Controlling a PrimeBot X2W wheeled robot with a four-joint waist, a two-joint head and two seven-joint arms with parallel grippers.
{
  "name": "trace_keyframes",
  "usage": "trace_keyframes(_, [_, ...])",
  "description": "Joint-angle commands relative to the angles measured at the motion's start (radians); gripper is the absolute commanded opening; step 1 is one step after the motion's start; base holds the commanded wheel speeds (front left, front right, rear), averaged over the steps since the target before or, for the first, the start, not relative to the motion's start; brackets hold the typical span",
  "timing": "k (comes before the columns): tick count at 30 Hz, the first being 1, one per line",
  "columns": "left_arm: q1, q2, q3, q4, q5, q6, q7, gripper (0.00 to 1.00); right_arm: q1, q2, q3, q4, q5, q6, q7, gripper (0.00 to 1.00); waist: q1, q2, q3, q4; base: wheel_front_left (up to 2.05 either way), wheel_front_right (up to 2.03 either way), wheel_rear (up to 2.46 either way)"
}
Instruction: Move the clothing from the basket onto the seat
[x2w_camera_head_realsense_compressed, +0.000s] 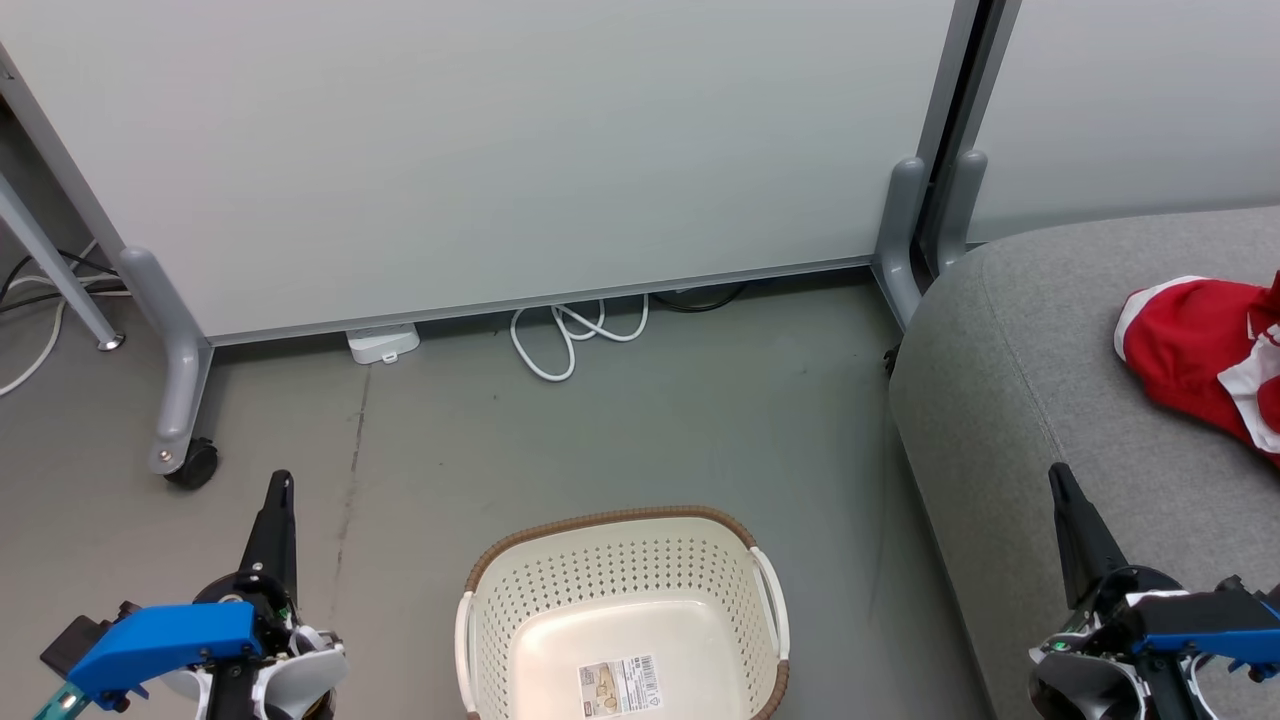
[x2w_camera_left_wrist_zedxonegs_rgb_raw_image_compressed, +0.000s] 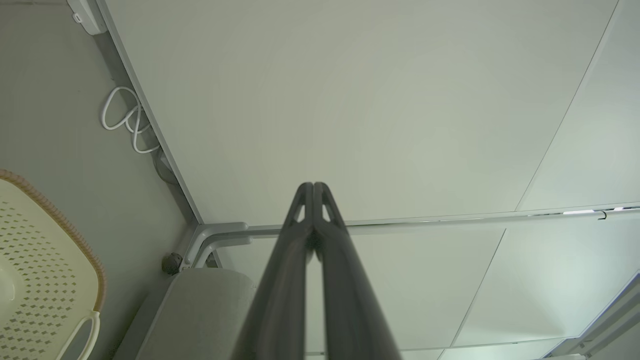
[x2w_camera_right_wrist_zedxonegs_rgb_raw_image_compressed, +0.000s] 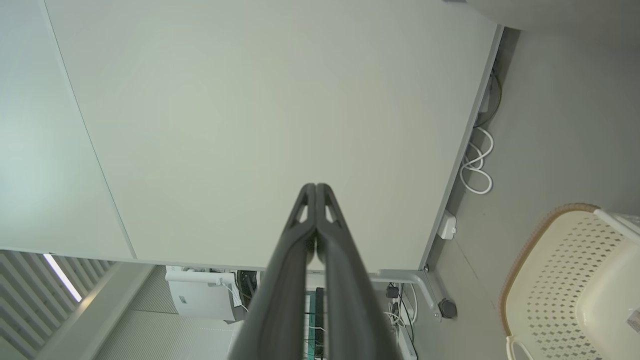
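Status: basket sits on the floor, near centre, between the two arms. Its bottom shows bare plastic plus the label. No red in the part I can see, and the near edge is cut by the frame.

Clothing lies on the seat, far right. It's red with white trim and partly cut off at the frame edge, so I can't tell if that's one garment or both.

My read: transfer looks done or close to it. Left to confirm: both pieces are on the seat and nothing hides in the near strip of the basket.

Left end effector: clenched, fingers pressed together, nothing between them. It's low left over the floor, apart from the basket.

Right end effector: also clenched and empty. It's low right over the near part of the seat, well apart from the clothing.

Room: grey floor with pale partition panels along the far side, one foot on a caster. A white cable is looped under the panel edge, with a small white box to its left. The seat's far corner sits just beside the right panel foot.
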Motion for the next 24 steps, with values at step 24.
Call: trace_keyframes(24, [-0.016,0.002,0.007,-0.012,-0.041,-0.004,0.014,0.00,-0.014,-0.004,-0.005,-0.008,0.047,0.000,0.009,0.00,0.0000,0.0000,0.001,-0.002,0.00,0.00,0.00])
